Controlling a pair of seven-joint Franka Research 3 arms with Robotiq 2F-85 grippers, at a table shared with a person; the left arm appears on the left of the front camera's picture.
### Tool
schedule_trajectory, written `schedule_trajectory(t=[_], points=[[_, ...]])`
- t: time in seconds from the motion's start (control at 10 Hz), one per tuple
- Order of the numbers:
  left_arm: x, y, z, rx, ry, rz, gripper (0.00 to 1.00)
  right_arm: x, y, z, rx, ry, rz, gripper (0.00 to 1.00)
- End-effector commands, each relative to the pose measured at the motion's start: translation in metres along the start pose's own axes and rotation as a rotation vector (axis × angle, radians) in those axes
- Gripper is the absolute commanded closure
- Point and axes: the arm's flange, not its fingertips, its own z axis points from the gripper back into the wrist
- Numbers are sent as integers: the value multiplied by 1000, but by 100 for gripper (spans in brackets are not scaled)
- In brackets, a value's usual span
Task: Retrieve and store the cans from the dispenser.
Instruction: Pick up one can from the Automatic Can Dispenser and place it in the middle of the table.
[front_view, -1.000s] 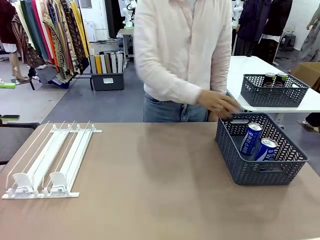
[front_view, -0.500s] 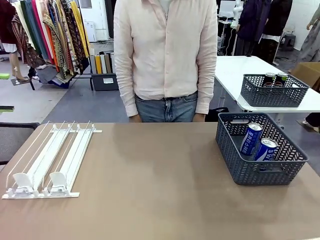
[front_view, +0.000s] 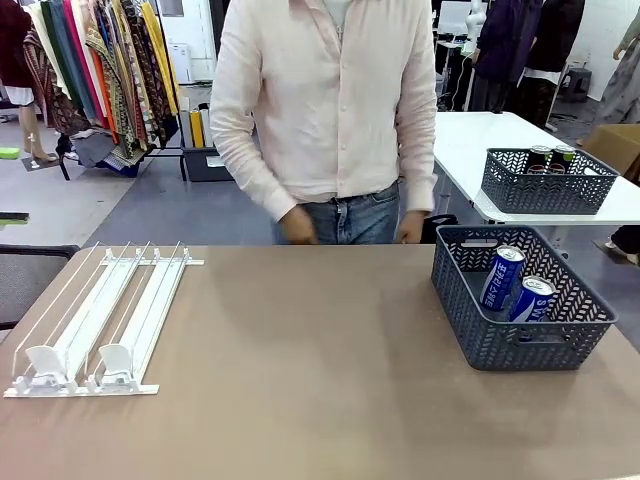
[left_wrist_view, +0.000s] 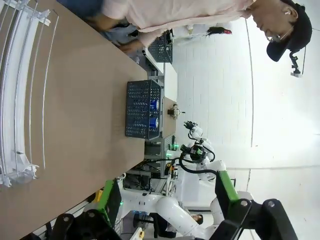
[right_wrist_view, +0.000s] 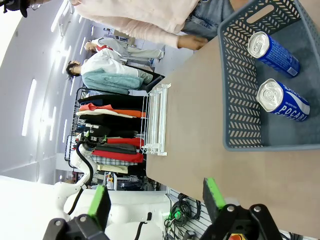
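While the person in the pale pink shirt (front_view: 330, 110) stands at the far edge of the tan table (front_view: 300, 350), you see the flat white wire dispenser (front_view: 100, 320) with its lanes bare and two blue cans (front_view: 518, 285) already lying in the dark grey mesh basket (front_view: 520, 345) on your right. The left gripper (left_wrist_view: 167, 200) and right gripper (right_wrist_view: 155, 200) both hang above the table with jaws spread wide, holding nothing. Your risks: a reach toward the rack could meet the person's hands (front_view: 297, 228) if they come forward to reload it, and a careless drop into the basket may knock the leaning cans.
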Motion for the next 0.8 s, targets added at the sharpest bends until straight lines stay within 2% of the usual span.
schedule_trajectory(t=[0.0, 0.7], points=[[-1, 0, 1, -4, 7, 0, 0, 3, 2, -2, 30, -15, 27, 0], [-1, 0, 1, -4, 7, 0, 0, 3, 2, -2, 30, -15, 27, 0]])
